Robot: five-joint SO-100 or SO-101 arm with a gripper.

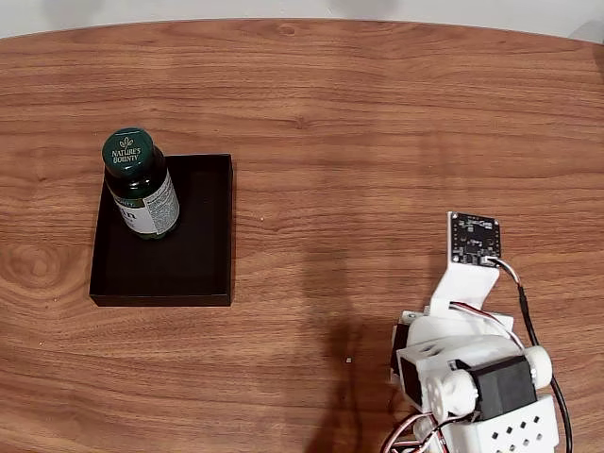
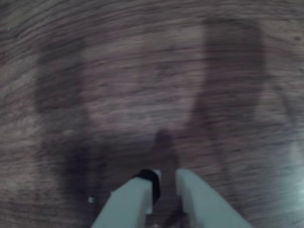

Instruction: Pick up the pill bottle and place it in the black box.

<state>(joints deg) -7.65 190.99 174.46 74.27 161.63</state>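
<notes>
Pale plastic hand (image 2: pixel 164 183) nearly closed, empty, over woodgrain; glass pill bottle (image 1: pixel 142 186) upright in matte black box (image 1: pixel 203 247).

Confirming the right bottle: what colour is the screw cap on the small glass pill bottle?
Dark green with pale printed lettering, on the pill bottle's cap; clearest in the fixed view.

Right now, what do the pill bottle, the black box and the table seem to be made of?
The pill bottle looks like dark green glass or plastic, glossy, with a paper-like white label and a matte green cap. The black box looks matte, maybe plastic or card; it gives no reflection. The table shows brown wood grain with a smooth sheen, possibly laminate.
</notes>
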